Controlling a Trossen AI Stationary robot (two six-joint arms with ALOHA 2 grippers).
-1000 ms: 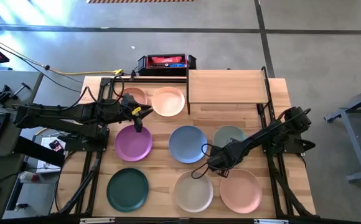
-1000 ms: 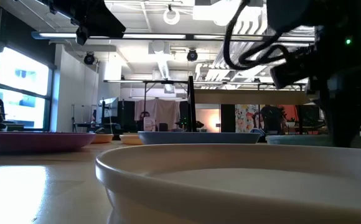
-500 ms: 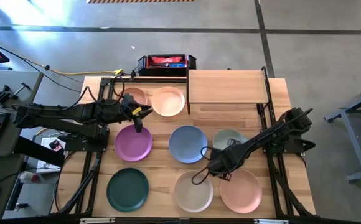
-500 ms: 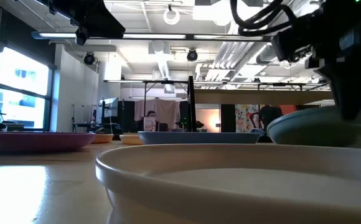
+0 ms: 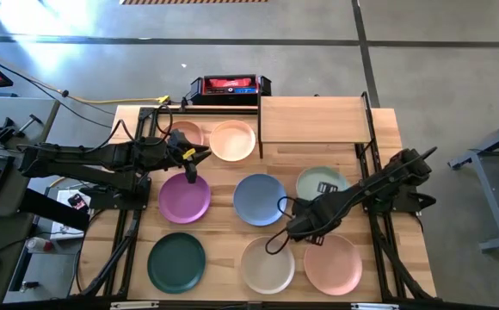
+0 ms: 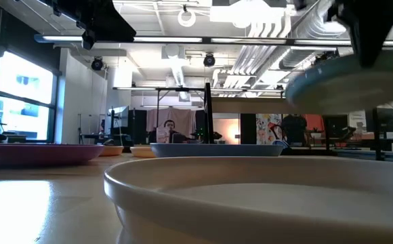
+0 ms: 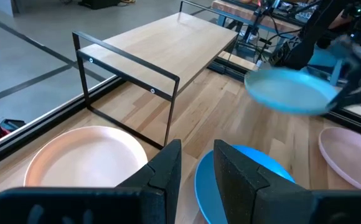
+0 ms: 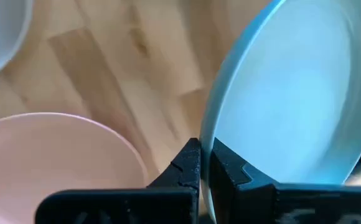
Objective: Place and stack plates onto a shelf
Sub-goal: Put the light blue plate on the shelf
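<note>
Your right gripper (image 8: 204, 163) is clamped on the rim of the sage green plate (image 5: 320, 182), one finger on each face of the edge. The plate is off the table: in the low view it hangs tilted in the air (image 6: 351, 81), clear of the wood. From above it sits over the table between the blue plate (image 5: 259, 199) and the right-hand frame, just in front of the shelf (image 5: 314, 119), which carries nothing yet.

Below the held plate lie the pink plate (image 5: 333, 263) and the cream plate (image 5: 267, 264), both flat on the table. The dark green plate (image 5: 176, 262) and purple plate (image 5: 184, 196) lie further left.

Your left gripper (image 7: 195, 163) hovers over the far edge of the purple plate with its fingers nearly together and nothing between them. The peach plate (image 5: 233, 140) and beige plate (image 5: 186, 133) lie beside the shelf.
</note>
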